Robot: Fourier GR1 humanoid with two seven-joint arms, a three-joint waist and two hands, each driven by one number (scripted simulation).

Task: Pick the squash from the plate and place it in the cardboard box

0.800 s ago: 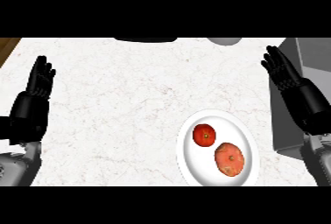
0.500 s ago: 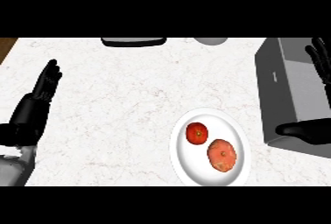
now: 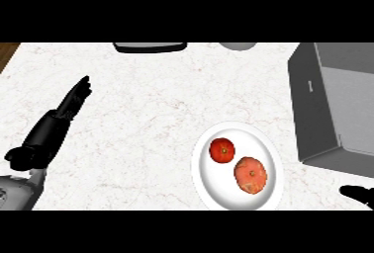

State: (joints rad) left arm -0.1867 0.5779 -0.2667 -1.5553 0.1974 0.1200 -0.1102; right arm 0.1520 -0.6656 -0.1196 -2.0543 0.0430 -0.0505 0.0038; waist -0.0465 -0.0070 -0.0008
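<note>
Right hand drops low, box comes into view

The right hand (image 3: pixel 358 193) now shows only at the lower right corner; the grey box (image 3: pixel 329 108) fills the right side.

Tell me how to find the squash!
Look at the white plate beside the grey box. Two things lie on it. The squash is the bigger, orange one nearer the robot, not the smaller red tomato behind it.

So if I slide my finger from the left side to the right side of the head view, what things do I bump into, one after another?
Left hand → white plate → red tomato → orange squash → grey box.
</note>
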